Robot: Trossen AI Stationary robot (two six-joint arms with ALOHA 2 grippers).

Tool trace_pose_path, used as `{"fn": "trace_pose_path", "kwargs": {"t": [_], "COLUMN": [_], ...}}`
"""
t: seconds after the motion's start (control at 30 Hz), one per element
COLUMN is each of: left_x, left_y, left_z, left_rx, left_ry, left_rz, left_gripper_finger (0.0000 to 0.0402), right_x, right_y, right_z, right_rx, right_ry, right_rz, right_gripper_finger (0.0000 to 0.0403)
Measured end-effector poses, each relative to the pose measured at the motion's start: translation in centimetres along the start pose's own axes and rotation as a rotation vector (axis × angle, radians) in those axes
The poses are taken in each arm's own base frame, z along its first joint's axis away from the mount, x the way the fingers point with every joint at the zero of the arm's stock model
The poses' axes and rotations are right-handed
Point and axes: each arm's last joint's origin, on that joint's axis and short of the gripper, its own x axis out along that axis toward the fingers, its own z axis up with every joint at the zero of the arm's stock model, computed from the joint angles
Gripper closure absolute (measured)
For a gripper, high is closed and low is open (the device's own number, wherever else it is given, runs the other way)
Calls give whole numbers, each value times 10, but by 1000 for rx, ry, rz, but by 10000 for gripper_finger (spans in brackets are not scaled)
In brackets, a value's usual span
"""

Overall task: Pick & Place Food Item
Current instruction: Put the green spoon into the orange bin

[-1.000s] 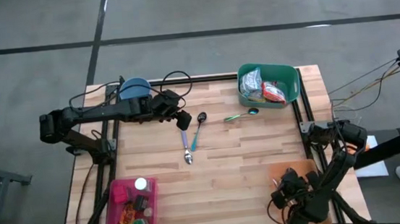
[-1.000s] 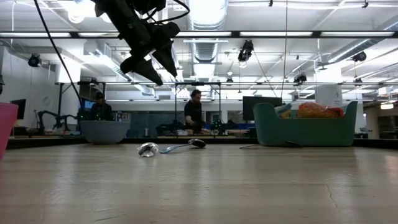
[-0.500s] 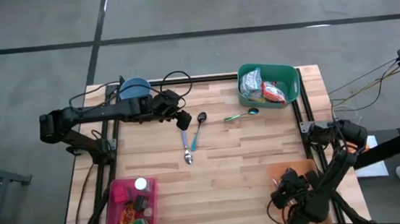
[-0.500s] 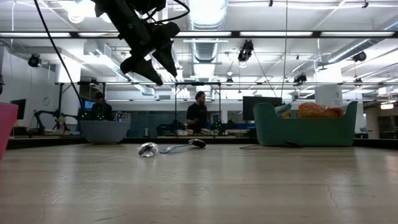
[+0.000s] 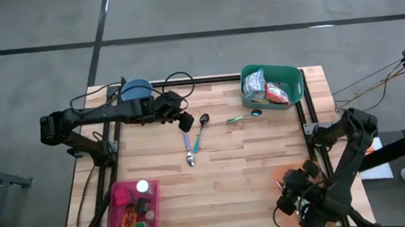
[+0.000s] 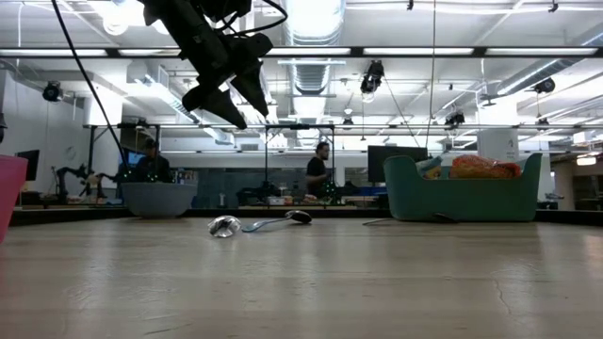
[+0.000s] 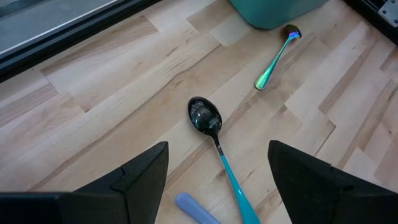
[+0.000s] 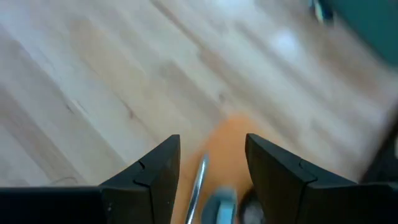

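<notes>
**Both arms empty; food still in the green bin**

We see the left gripper (image 5: 185, 121) raised above the far-left part of the table (image 5: 251, 161), its fingers (image 7: 143, 177) spread wide with nothing between them. In the low view it hangs well clear of the wood, tips pointing down toward the spoons. Just below it lie two spoons: a black spoon (image 7: 208, 121) with a teal handle and, beside it, a steel spoon (image 5: 190, 159) with a lilac handle. They lie close together, the teal handle's end near the steel spoon's bowl.

A third, iridescent spoon (image 5: 245, 115) rests just beside the green bin (image 5: 295, 83) at the far right of the table. The food packets (image 5: 266, 89), the task's things, sit inside that bin, piled above its rim in the low view.

The right gripper (image 5: 298, 199) is at the near-right corner, raised over an orange plate (image 8: 227, 140). Its fingers (image 8: 152, 171) stand partly apart and hold nothing. Between them, on the plate, we make out a thin metal piece (image 8: 198, 180) and a bluish shape; the wrist view is blurred, so this may be a utensil, but we cannot tell.

A blue bowl (image 5: 136, 88) stands at the far-left edge behind the left arm. A pink bin (image 5: 118, 194) of small items sits at the near-left corner. Across the room, two people (image 6: 322, 169) show in the low view.
</notes>
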Motion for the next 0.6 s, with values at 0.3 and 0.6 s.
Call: {"fn": "trace_pose_path", "kwargs": {"t": [0.3,0.6], "left_x": [0,0], "left_y": [0,0], "left_z": [0,0], "left_rx": [0,0], "left_ry": [0,0], "left_rz": [0,0], "left_gripper_finger": [122,122], "right_x": [7,57], "right_y": [-10,-16], "right_z": [44,98], "right_rx": [-272,-515], "right_ry": [-117,-5], "right_rz": [50,57], "right_gripper_finger": [223,223]}}
